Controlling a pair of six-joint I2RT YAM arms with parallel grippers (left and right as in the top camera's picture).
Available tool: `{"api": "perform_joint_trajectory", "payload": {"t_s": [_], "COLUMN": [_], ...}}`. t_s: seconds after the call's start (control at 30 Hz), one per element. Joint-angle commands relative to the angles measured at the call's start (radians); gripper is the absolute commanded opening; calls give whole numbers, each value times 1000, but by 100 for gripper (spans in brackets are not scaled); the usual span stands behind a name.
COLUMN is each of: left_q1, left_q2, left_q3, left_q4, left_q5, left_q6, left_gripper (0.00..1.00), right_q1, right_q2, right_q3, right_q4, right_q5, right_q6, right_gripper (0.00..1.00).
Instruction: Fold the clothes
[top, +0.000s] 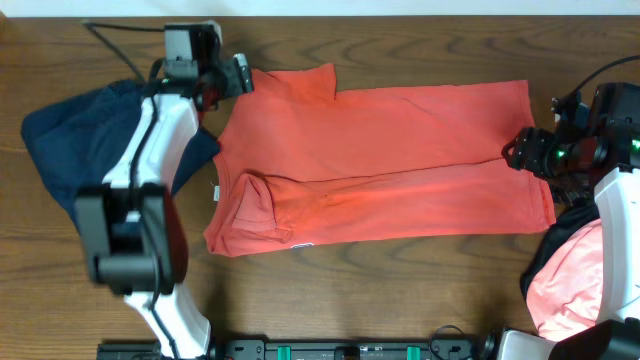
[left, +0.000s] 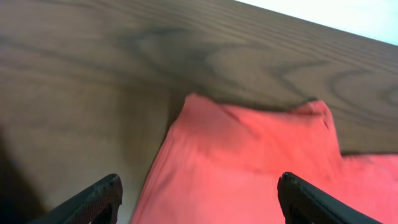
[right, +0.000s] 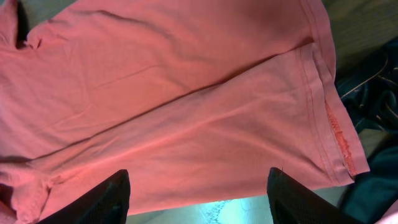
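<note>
Nearly the whole overhead view is filled by a dark brown wooden table (top: 400, 290). Its surface is marked by a bold grain of long, wavy lines, and an oval whorl (left: 303, 79) is seen near the far edge in the left wrist view. Beyond that edge a pale strip (top: 420, 6) is shown, white and featureless; whether it is wall or floor cannot be told. The light is soft and even: only faint shadows are cast on the wood, and a dull sheen is laid across it. A pale bluish gleam (right: 214, 214) is reflected from a small bare patch in the right wrist view.
</note>
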Motion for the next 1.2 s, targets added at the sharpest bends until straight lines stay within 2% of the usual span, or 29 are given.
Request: {"api": "perform_joint_trajectory", "payload": {"t_s": [0.0, 0.1, 0.2, 0.27, 0.33, 0.47, 0.53, 0.7, 0.9, 1.0, 1.07, 1.17], "left_q1": [0, 0, 0, 0, 0, 1, 2, 2, 2, 0, -3, -5], "left_q2": [118, 212, 285, 313, 323, 322, 315, 260, 175, 146, 133, 129], "left_q3": [90, 145, 181, 185, 185, 188, 193, 194, 194, 194, 194, 194], "left_q4": [36, 84, 107, 122, 127, 145, 145, 108, -144, -279, -361, -465], "left_q5": [70, 147, 164, 174, 179, 182, 219, 269, 270, 273, 273, 273], "left_q6": [17, 11, -34, -50, -52, -56, -76, -86, -93, -93, -92, -81], "left_gripper": [81, 81, 79, 73, 64, 25, 15, 9, 8, 9, 9, 8], "right_q1": [8, 9, 9, 9, 9, 9, 9, 9, 9, 10, 10, 10], "right_q2": [-2, -2, 0, 0, 0, 5, 8, 25, 126, 222, 292, 398], "right_q3": [0, 0, 0, 0, 0, 0, 0, 0, 6, 53, 112, 225], "right_q4": [-10, -14, -14, -13, -10, -4, -6, -8, 6, 30, 70, 165], "right_q5": [-18, -18, -18, -17, -17, -13, -12, -2, 13, 13, 18, 32], "right_q6": [-19, -19, -19, -19, -19, -18, -15, -14, -11, -11, -11, -11], "right_gripper": [69, 69, 69, 68, 66, 58, 56, 49, 47, 49, 57, 61]}}
